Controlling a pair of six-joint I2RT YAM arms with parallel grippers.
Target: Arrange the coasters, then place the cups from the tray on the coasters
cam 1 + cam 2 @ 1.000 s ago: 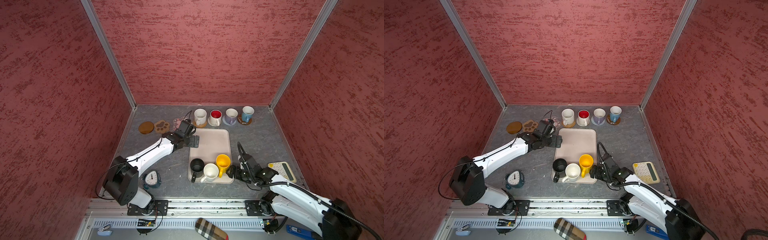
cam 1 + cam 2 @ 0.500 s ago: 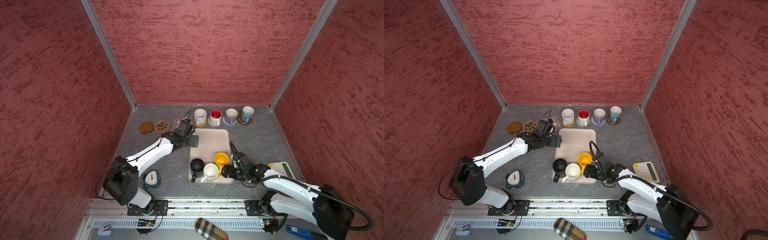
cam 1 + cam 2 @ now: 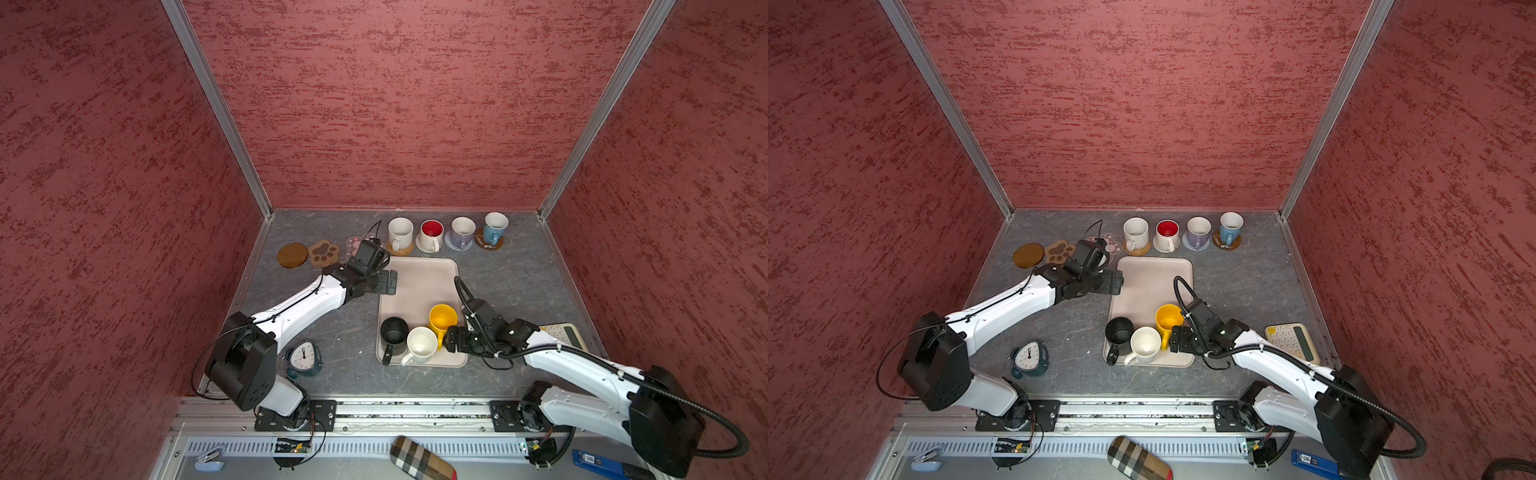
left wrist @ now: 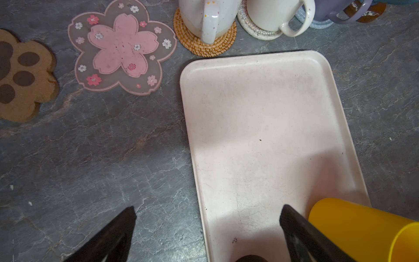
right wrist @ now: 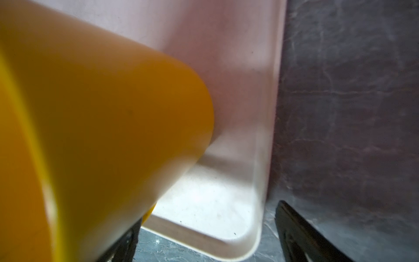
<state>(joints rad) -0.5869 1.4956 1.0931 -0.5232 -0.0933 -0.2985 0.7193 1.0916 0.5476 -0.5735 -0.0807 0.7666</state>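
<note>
Fingers (image 5: 292,229) of the right gripper (image 3: 452,338) are spread wide and empty, low beside the yellow cup (image 3: 443,317) on its handle side, apparently lining up a grasp. That cup shares the near end of the tray (image 3: 419,274) with a black cup (image 3: 394,330) and a white cup (image 3: 422,343) (four more sit on coasters (image 4: 199,48) at the back). The left gripper (image 3: 390,282), also wide and empty, hovers over the tray's left rim near the bare pink flower coaster (image 4: 122,45).

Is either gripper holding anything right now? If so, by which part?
Nothing is held. The left gripper is open and empty above the edge of the tray. The right gripper is open beside the yellow mug, not closed on it.
</note>
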